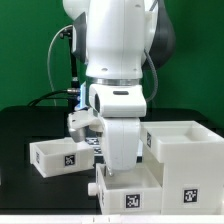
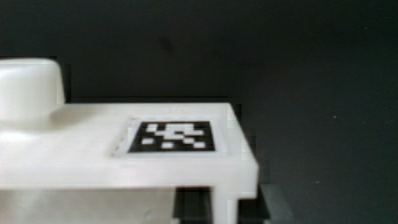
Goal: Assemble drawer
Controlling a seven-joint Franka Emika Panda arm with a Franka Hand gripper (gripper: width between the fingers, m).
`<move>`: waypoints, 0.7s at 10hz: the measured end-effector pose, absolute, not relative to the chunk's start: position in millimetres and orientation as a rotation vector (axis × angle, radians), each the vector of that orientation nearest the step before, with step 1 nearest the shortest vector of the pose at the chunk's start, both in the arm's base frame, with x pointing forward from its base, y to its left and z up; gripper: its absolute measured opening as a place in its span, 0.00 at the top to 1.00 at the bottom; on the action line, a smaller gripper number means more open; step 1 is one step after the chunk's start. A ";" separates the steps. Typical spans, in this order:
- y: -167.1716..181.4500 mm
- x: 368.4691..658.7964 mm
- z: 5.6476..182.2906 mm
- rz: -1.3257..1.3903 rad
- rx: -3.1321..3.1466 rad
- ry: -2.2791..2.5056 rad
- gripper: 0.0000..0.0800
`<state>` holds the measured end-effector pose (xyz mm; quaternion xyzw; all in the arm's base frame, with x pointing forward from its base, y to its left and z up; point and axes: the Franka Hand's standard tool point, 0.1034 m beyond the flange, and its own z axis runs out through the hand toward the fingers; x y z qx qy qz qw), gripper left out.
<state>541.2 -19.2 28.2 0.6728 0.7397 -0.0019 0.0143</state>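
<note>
The arm stands low over the front tray, which lies on the black table at the middle of the exterior view. The gripper is right down at that tray's back edge. The arm's own white body hides all but a fingertip there, and the wrist view shows dark shapes under the tray's rim, but the jaws stand nearly shut and seem to grip the wall.

The drawer is not yet together. A second tray sits apart toward the exterior view's left, and the tall casing stands just beside the front tray on the exterior view's right. Neither tray is in the casing.

The step in hand looks like taking hold of the front tray so it can go into the casing. To do it well, the jaws should straddle one wall squarely, one finger inside and one outside. They should stay clear of the round knob and the square marker on the flat face (both fill the wrist view, so the camera is very close).

The grip should be firm before any lift, since smooth white plastic may slip or swing. The tray then needs to stay level and line up with the casing's opening. The casing is so near that a careless sideways move could knock it.
</note>
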 end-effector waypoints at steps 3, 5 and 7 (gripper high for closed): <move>-17.5 541.0 27.2 -0.006 2.119 2.282 0.95; -18.9 540.5 26.5 -0.008 2.103 2.298 0.95; -21.4 538.6 25.5 -0.010 2.078 2.322 0.95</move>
